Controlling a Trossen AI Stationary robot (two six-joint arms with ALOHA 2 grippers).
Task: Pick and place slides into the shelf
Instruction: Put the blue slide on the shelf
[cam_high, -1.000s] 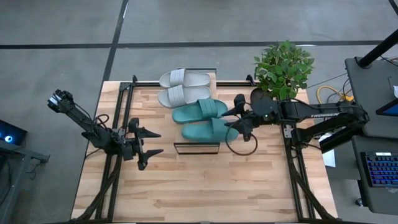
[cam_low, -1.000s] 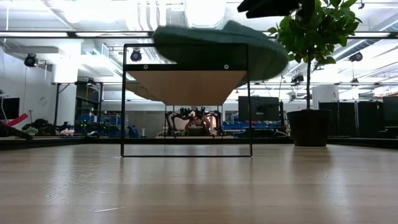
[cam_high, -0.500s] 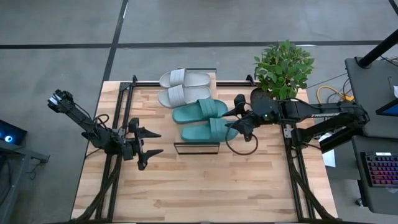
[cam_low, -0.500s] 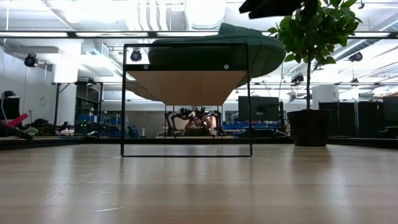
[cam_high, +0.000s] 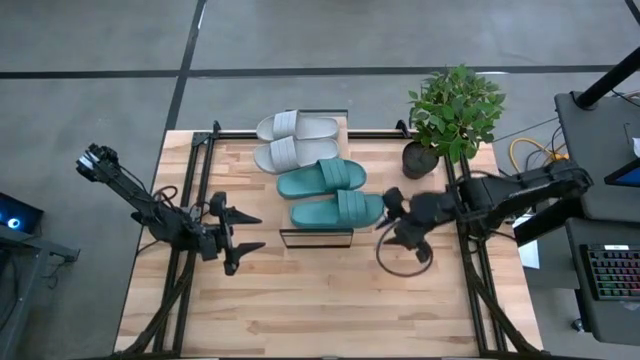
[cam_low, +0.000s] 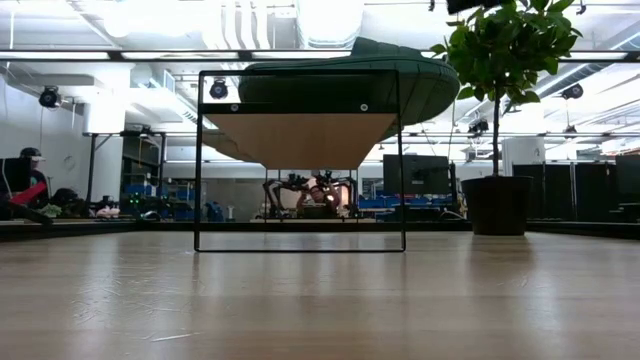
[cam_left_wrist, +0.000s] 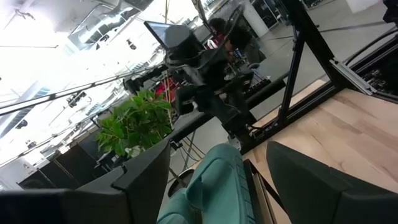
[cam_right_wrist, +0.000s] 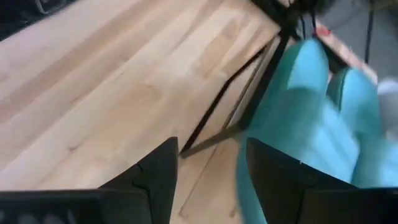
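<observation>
Right pincer (cam_high: 394, 218) hovering over the table (cam_high: 330, 300) just beside the toe end of the nearer teal slide (cam_high: 338, 210), not touching it; fingers parted to a moderate gap, nothing between them, as confirmed in the right wrist view. Dark cable loop (cam_high: 404, 257) hanging under that arm, well above the tabletop. Left pincer (cam_high: 243, 232) waiting well apart on the opposite side of the shelf (cam_high: 316, 238), fingers spread wide, empty. Shelf standing lengthwise down the middle of the table's far half, near end frame visible as a thin dark rectangle in the low view (cam_low: 300, 160), light plank top raised above the tabletop. Shelf top fully occupied: all four slides lying crosswise in a row, pale pair at the far end, first pale slide (cam_high: 297, 127) touching second pale slide (cam_high: 290, 153), then farther teal slide (cam_high: 325, 178), then the nearer teal slide at the near end. Teal toes overhanging the plank's edge on the right arm's side, seen in the low view as a green bulge (cam_low: 340, 85) past the frame. Space beneath the plank open and unoccupied as far as visible. Potted plant (cam_high: 455, 105) at the table's far right corner, near the right arm. Broad bare wood across the near half of the table, open between both arms.
</observation>
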